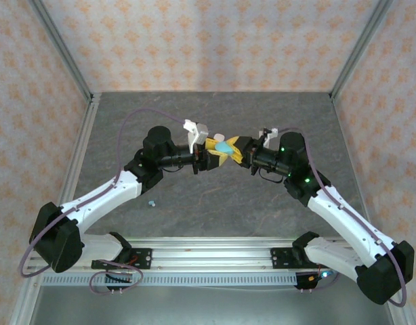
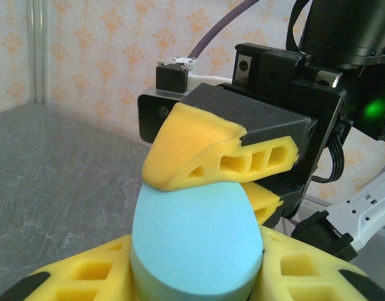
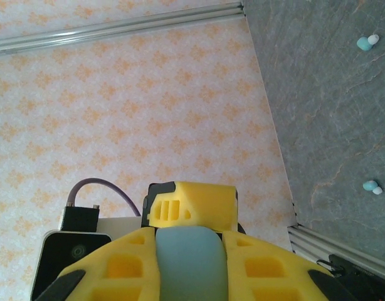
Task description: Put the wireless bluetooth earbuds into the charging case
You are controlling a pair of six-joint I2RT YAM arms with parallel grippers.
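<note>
Charging case (image 1: 223, 146), a pale-blue egg, hangs above the middle of the table (image 1: 276, 210) at the centre of the top view, caught between 2 arms. The right gripper (image 1: 233, 147) is narrow and clamped on the case's tapered end. The left gripper (image 1: 218, 154) has its yellow fingers (image 2: 86, 276) against both flanks of the broad end, which in the left wrist view looks like a grip as well. The case's long axis runs from 1 gripper to the other, left to right in the top frame. A pale pinkish-white part shows beside the blue shell, so it appears open.

A teal earbud (image 1: 152, 202) lies on the table toward the lower left of the top frame, well apart from the case and on the left arm's side, making that the nearer arm for a pick. The right wrist view shows an upper bud (image 3: 367, 42) in the top right corner and a lower bud (image 3: 371, 186) at the right edge. No bud appears seated yet, so 1 gripper would have to let go to fetch.
</note>
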